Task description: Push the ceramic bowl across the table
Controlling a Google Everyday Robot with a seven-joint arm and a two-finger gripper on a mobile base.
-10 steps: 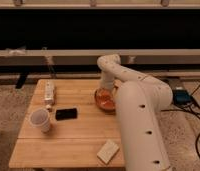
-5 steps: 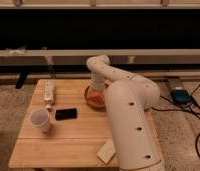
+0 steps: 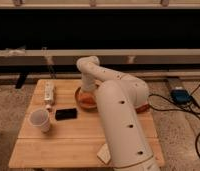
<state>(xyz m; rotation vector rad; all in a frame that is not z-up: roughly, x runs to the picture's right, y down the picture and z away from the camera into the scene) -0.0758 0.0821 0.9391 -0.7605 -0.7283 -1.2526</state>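
The ceramic bowl [image 3: 84, 100], wide, shallow and orange, sits on the wooden plank table [image 3: 68, 135] at the middle of its far half. My white arm arches over from the right and comes down at the bowl. The gripper [image 3: 88, 90] is over the bowl, its fingers down inside it. The arm hides the bowl's right part.
A whitish cup [image 3: 39, 120] stands at the left front of the table. A black phone [image 3: 66, 113] lies just left of the bowl, and a white strip-like object [image 3: 49, 92] lies at the far left. A white card [image 3: 104, 153] lies near the front edge. A blue device [image 3: 180, 95] with cables lies on the floor at the right.
The gripper and the bowl have moved left across the table, from right of centre toward the phone. The arm has swung left with them.
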